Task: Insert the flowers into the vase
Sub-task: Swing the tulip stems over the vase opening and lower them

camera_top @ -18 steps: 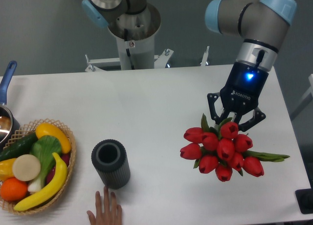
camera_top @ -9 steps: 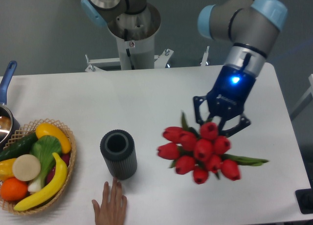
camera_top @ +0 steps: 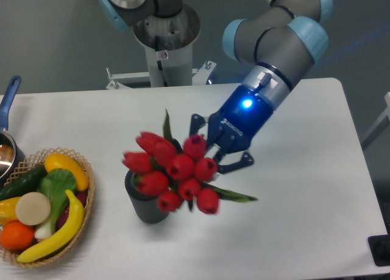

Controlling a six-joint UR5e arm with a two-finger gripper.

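Observation:
My gripper (camera_top: 214, 151) is shut on the flowers (camera_top: 173, 170), a tight bunch of red tulip buds with green leaves. I hold the bunch in the air near the table's middle. The buds hang over the dark grey ribbed vase (camera_top: 144, 206) and hide most of its rim and opening. Only the vase's lower wall and left edge show. The stems are not yet inside the vase.
A wicker basket (camera_top: 84, 170) with a banana and toy produce stands at the front left. A pot with a blue handle (camera_top: 8, 97) is at the left edge. The arm's base (camera_top: 166, 39) stands behind the table.
My gripper has carried the flowers left, from the right side of the table to over the vase. The vase has shifted slightly right. The hand at the front edge is gone.

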